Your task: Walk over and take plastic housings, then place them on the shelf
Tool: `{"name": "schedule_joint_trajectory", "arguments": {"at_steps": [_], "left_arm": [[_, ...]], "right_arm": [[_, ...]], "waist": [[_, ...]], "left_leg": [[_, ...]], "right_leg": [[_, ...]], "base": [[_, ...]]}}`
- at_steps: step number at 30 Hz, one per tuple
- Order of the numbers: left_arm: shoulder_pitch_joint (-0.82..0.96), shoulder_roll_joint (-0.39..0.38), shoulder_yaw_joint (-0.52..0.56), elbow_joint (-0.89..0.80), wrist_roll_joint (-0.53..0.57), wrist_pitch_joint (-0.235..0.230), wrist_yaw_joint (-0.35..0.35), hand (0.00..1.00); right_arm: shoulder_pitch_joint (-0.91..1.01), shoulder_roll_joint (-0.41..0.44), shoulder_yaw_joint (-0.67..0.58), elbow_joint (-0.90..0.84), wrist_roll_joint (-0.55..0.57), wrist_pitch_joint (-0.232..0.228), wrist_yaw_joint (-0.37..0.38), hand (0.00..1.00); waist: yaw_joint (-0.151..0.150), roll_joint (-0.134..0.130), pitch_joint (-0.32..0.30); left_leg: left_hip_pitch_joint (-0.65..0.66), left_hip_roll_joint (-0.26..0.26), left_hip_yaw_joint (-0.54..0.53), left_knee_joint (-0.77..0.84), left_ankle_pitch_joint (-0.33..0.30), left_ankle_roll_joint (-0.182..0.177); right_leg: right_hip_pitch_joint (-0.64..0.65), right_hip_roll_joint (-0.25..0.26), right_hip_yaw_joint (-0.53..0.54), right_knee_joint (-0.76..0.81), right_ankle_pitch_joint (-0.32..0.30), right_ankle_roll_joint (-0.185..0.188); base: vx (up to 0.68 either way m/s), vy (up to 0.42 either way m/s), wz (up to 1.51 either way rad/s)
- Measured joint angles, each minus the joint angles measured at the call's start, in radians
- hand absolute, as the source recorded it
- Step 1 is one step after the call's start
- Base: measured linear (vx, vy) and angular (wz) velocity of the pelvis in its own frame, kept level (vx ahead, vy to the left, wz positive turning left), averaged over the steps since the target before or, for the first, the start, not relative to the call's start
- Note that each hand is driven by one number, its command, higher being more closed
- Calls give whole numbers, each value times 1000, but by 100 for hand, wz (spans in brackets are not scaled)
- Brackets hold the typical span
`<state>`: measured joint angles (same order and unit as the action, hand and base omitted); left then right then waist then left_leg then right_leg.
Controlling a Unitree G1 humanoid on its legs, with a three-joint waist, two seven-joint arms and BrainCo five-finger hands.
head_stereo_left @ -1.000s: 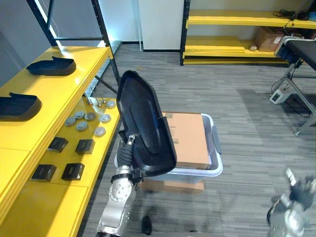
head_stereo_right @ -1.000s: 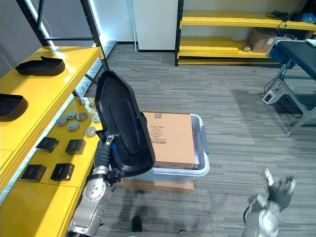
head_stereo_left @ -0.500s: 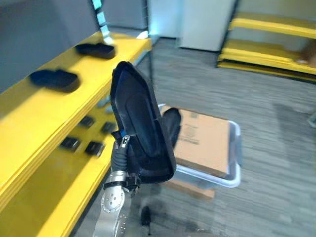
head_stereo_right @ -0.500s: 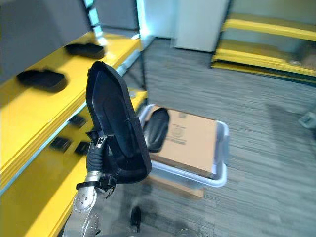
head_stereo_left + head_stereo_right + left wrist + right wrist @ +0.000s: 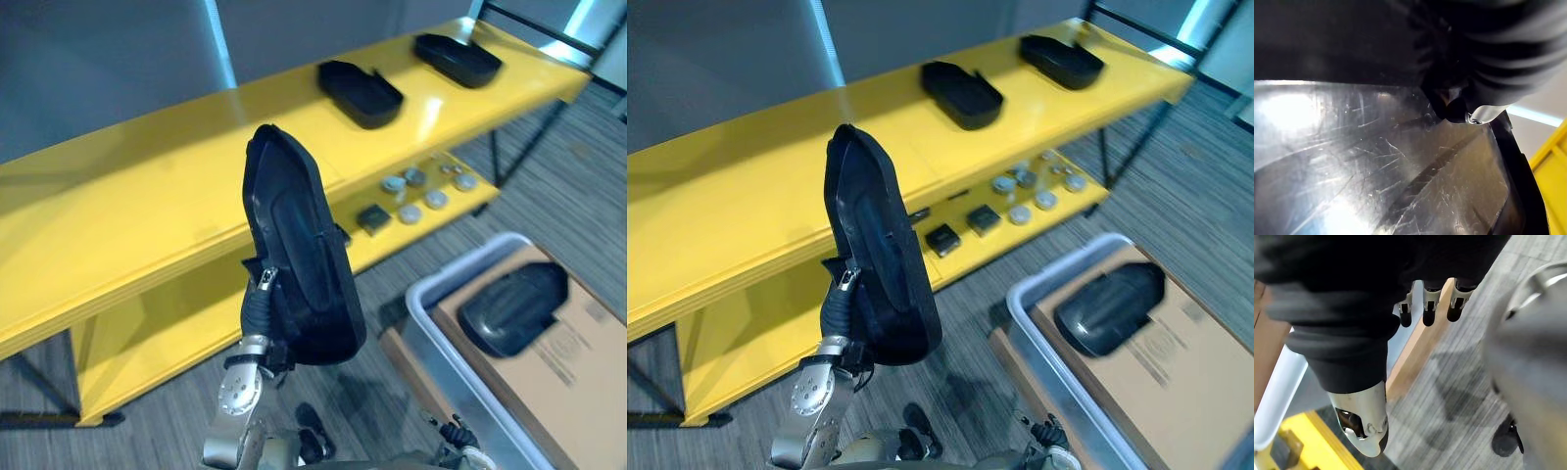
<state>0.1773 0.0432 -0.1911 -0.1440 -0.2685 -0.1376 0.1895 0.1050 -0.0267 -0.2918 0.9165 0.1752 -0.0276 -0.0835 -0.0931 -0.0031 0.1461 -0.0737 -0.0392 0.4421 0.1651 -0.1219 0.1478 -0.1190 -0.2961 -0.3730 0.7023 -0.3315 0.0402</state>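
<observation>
The left hand (image 5: pixel 259 311) carries a long black plastic housing (image 5: pixel 299 257) upright in the air, in front of the yellow shelf's upper board (image 5: pixel 147 206) and clear of it. Its fingers are mostly hidden behind the housing's lower end. In the left wrist view one dark tip (image 5: pixel 1455 108) presses on the glossy inner surface, so the grip looks closed round the part. Two more shallow black housings (image 5: pixel 360 92) (image 5: pixel 457 58) lie near each other on the upper board, further along it. On the lower yellow board (image 5: pixel 196 308) sit a cluster of round grey discs (image 5: pixel 411 194) and small black square blocks (image 5: pixel 373 218). On the floor beside the shelf stands a pale grey plastic tote (image 5: pixel 431 323) holding a brown cardboard box (image 5: pixel 578 367), and another black housing (image 5: pixel 514 306) lies on the box. The right hand (image 5: pixel 1429 297) hangs over the carpet with its fingers straight and loose and its thumb (image 5: pixel 1364 423) apart from them, holding nothing.
</observation>
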Motion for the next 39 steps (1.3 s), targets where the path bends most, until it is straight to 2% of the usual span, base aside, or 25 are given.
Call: {"name": "schedule_joint_trajectory", "arguments": {"at_steps": [1, 2, 3, 4, 5, 7, 8, 9, 11, 14, 17, 20, 22, 26, 27, 31, 32, 36, 39], "left_arm": [[-4, 0, -1, 0, 1, 0, 5, 100], [-5, -1, -4, 0, 1, -1, 6, 100], [-5, 0, -11, 2, 1, -2, 7, 100], [-5, 1, -13, 7, 1, -2, 7, 100], [-5, 1, -15, 23, 1, -3, 6, 100], [2, -2, -14, 46, 1, -3, 7, 100], [5, -2, -10, 48, 1, -3, 7, 100], [6, -1, -10, 48, 1, -3, 7, 100], [7, -5, -12, 49, 1, -3, -5, 100], [1, -25, -21, 66, 2, -1, -26, 100], [-5, -23, -20, 69, 5, 0, -36, 100], [-14, -18, -10, 79, 14, 2, -33, 100], [-44, -16, 4, 83, 52, 3, -26, 100], [-153, -1, 27, 135, 157, 13, 39, 100], [-202, 1, 37, 157, 208, 23, 72, 100], [-300, 2, 46, 224, 287, 48, 126, 100], [-329, 2, 47, 249, 303, 55, 143, 100], [-412, -2, 58, 324, 320, 74, 194, 100], [-497, 6, 94, 407, 320, 91, 228, 100]], "right_arm": [[-1, 1, 3, -16, 1, -8, 0, 0], [2, -1, 7, -23, 1, -9, 0, 0], [14, -4, 15, -35, 1, -9, 0, 0], [26, -5, 15, -37, 1, -10, -1, 0], [49, -3, 17, -36, 1, -7, 0, 0], [82, 0, 18, -35, 1, -5, 2, 0], [85, -4, 17, -37, 1, -5, 3, 0], [85, -6, 17, -39, 1, -5, 3, 0], [82, -10, 18, -42, 0, -6, 17, 0], [84, -13, 17, -42, -3, -6, 22, 0], [84, -14, 17, -48, -20, -6, 22, 0], [84, -14, 17, -50, -26, -6, 23, 0], [85, -16, 17, -67, -30, -7, 23, 0], [79, -12, 22, -71, -31, -8, 23, 0], [78, -12, 34, -76, -32, -8, 23, 0], [79, -13, 37, -78, -52, -10, 22, 0], [78, -12, 41, -80, -54, -10, 23, 0], [79, -19, 67, -84, -68, -12, 22, 0], [83, -18, 86, -92, -69, -12, 20, 0]], "waist": [[-6, 9, 1], [-9, 11, 2], [-14, 8, 1], [-15, 2, -1], [-16, -14, -3], [-3, -28, -14], [-1, -18, -13], [0, -12, -16], [-2, -3, -23], [-4, 0, -28], [-7, 16, -41], [-13, 25, -48], [-12, 39, -55], [-17, 40, -56], [-29, 40, -56], [-43, 39, -56], [-57, 39, -56], [-63, 37, -56], [-85, 26, -49]], "left_leg": [[13, -3, -32, -12, 1, -1], [17, -5, -48, -14, 1, -1], [26, -17, -88, -17, 2, -3], [33, -29, -118, -21, 1, -4], [44, -51, -154, -25, -4, -14], [64, -66, -197, -22, -20, -42], [66, -54, -215, -13, -33, -64], [62, -44, -221, -9, -38, -75], [62, 2, -189, -6, -56, -134], [84, 26, -144, -17, -33, -178], [97, 40, -144, -28, -32, -177], [108, 39, -145, -40, -18, -177], [115, 38, -146, -70, 0, -174], [122, 38, -146, -98, 20, -175], [123, 37, -143, -114, 30, -164], [123, 37, -141, -147, 54, -161], [124, 35, -141, -161, 64, -162], [124, 37, -130, -199, 91, -156], [125, 38, -124, -241, 117, -162]], "right_leg": [[-50, 54, 76, -103, 0, 7], [-71, 82, 128, -155, 5, 15], [-105, 128, 243, -248, 26, 50], [-118, 139, 294, -289, 47, 69], [-121, 134, 319, -311, 94, 57], [-99, 123, 312, -317, 170, 37], [-76, 125, 284, -330, 188, 38], [-68, 132, 270, -343, 191, 38], [-38, 159, 236, -391, 204, 16], [-7, 172, 209, -420, 204, 9], [33, 190, 189, -481, 218, -6], [71, 194, 178, -538, 237, -2], [97, 205, 169, -604, 275, -3], [119, 214, 161, -661, 315, -4], [119, 218, 161, -678, 329, -7], [115, 227, 171, -708, 359, -12], [111, 228, 173, -710, 362, -12], [97, 240, 185, -734, 392, -22], [93, 249, 187, -767, 413, -26]], "base": [[226, 26, 67], [265, -16, 90], [214, -39, 101], [237, -82, 132], [184, -116, 117], [198, -144, 90], [165, -130, 59], [179, -156, 41], [177, -166, 19], [178, -123, 16], [137, -47, 6], [73, 0, 9], [39, 17, 6], [-22, 10, 1], [-81, -7, -6], [-114, -14, -6], [-146, -22, 1], [-180, -35, -12], [-172, -41, -3]]}}
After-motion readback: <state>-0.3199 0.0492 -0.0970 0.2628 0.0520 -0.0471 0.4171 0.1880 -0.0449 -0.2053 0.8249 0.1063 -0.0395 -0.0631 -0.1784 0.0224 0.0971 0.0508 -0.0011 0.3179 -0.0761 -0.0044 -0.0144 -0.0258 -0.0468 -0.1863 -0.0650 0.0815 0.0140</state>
